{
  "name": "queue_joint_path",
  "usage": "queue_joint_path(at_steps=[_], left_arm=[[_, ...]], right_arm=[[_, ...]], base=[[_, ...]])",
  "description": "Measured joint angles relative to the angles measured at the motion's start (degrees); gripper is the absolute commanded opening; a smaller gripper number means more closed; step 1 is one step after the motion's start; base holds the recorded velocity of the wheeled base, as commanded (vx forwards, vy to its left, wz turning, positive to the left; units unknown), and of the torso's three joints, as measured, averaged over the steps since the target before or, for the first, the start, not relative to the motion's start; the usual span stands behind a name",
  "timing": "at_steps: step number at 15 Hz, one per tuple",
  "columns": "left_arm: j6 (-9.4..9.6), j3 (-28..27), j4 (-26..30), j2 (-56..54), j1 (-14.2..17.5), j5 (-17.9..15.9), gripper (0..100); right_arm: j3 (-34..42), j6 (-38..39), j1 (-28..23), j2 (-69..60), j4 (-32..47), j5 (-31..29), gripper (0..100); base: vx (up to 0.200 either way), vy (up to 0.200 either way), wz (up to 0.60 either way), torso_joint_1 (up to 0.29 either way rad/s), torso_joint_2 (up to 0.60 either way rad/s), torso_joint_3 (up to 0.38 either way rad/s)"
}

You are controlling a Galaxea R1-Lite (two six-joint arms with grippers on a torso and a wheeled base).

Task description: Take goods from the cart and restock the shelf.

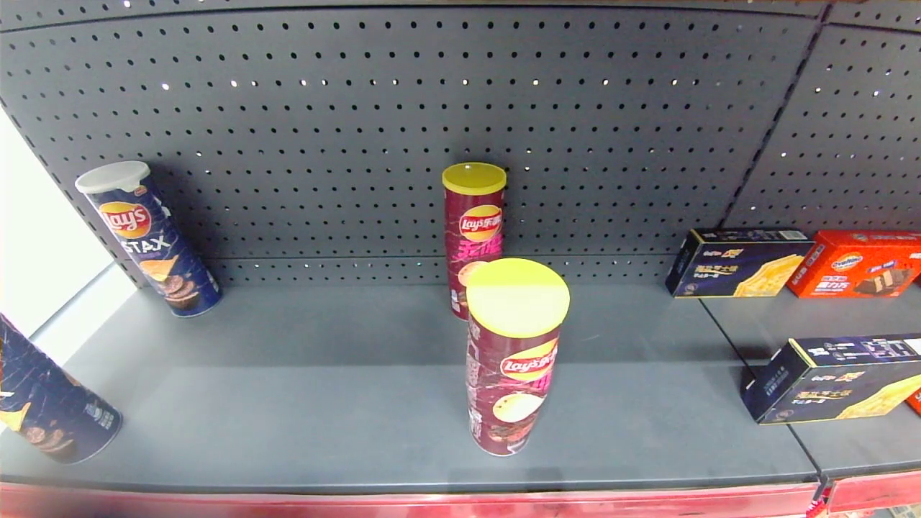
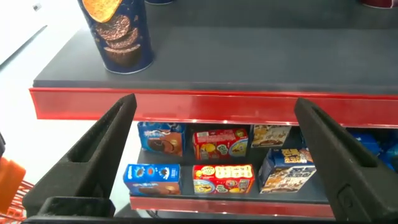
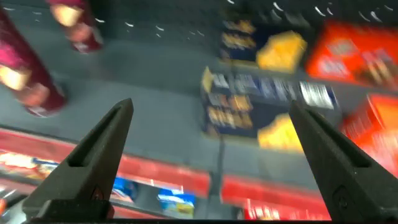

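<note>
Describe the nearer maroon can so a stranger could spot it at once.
On the grey shelf, look mid-span: two upright maroon cans with yellow lids. It is the front can, near the red edge; the rear can stands by the pegboard.

shelf (image 1: 288,403): ctr can (image 1: 512,360) in frt of rear can (image 1: 473,230) | L cans (image 1: 155,244) far L | boxes (image 1: 737,262) R

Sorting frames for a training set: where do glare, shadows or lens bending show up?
Head view: the pegboard and shelf bow outward, a washed-out white patch sits at the left, and the back blue can casts a soft shadow on the pegboard. Left wrist view: white glare beyond the shelf's end, thin highlights along the red front edge.
</note>
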Motion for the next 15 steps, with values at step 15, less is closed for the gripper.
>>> queue_joint_path(at_steps=[15], left_arm=[[0.06, 0.0, 0.0, 0.1, 0.0, 0.0, 100]], right_arm=[[-12.5, -1.9, 30.2, 46.9, -15.3, -4.7, 100]], base=[[0.000, 0.000, 0.00, 0.000, 0.00, 0.000]])
